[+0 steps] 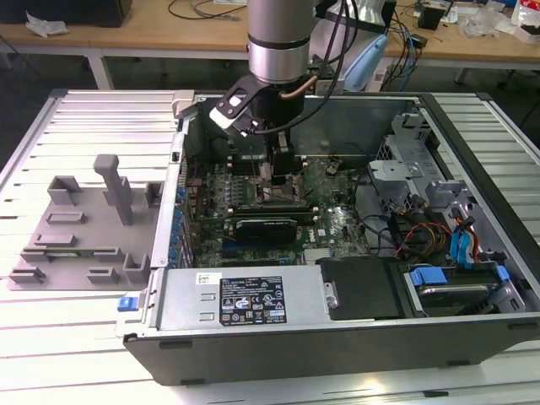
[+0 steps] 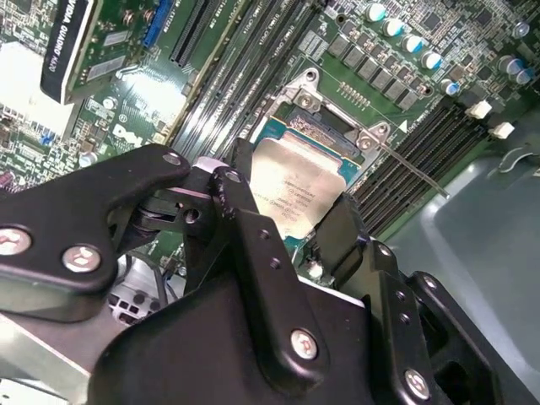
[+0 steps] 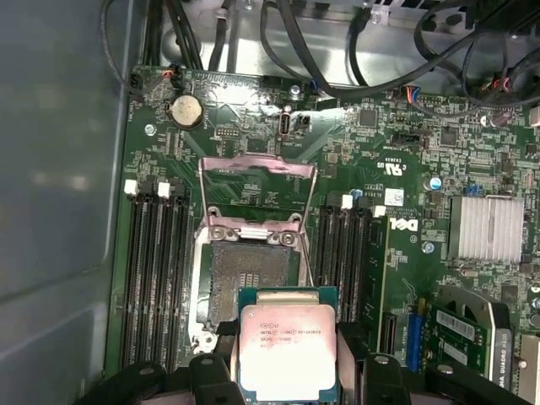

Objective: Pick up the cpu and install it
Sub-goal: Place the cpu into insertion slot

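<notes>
cpu (image 3: pixel 288 353) in gripper (image 3: pixel 288 371) over open socket (image 3: pixel 251 274)

Pale slatted table (image 1: pixel 51 354), wooden workbench (image 1: pixel 152 38) behind, tangled cables (image 1: pixel 196 12), possibly dark floor (image 1: pixel 42 76) beneath.

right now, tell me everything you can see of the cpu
The cpu is a small flat square chip: a pale silver metal lid with fine dark print, on a green board that shows as a thin border. The gripper clamps it by two opposite edges, lid facing the wrist cameras. It hangs over one edge of the open socket, whose load plate is flipped up. It is not seated: most of the pin field is uncovered.
</notes>
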You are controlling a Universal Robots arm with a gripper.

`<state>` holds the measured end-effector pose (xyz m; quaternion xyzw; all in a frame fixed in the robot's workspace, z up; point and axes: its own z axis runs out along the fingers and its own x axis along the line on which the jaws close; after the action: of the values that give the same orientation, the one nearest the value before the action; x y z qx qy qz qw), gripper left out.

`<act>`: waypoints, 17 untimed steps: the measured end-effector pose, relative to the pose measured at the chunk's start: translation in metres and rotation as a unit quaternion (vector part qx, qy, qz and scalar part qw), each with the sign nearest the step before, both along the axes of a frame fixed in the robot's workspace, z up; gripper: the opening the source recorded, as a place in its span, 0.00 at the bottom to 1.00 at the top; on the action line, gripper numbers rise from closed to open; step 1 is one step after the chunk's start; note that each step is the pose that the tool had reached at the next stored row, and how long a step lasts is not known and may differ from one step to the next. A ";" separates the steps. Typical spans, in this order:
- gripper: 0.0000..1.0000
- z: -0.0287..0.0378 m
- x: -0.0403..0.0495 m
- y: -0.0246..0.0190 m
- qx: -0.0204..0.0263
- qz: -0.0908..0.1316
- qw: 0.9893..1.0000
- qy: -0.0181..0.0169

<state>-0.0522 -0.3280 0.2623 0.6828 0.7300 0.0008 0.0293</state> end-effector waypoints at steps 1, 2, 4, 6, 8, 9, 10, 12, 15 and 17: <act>0.55 -0.0012 0.0013 0.0000 0.000 -0.003 1.000 0.000; 0.55 -0.0026 0.0031 0.0000 0.000 -0.006 1.000 0.000; 0.55 -0.0054 0.0068 0.0000 0.000 -0.011 1.000 0.000; 0.55 -0.0087 0.0097 0.0000 0.000 -0.013 1.000 0.000; 0.55 -0.0101 0.0104 0.0005 0.000 -0.013 1.000 0.000; 0.55 -0.0102 0.0104 0.0005 0.000 -0.013 1.000 0.000; 0.55 -0.0105 0.0105 0.0005 0.000 -0.013 1.000 0.000; 0.55 -0.0108 0.0105 0.0006 0.000 -0.013 1.000 0.000; 0.55 -0.0139 0.0114 0.0005 0.000 -0.013 1.000 0.000; 0.55 -0.0164 0.0127 0.0006 0.000 -0.013 1.000 0.000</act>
<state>-0.0395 -0.3274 0.2459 0.6921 0.7212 0.0004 0.0293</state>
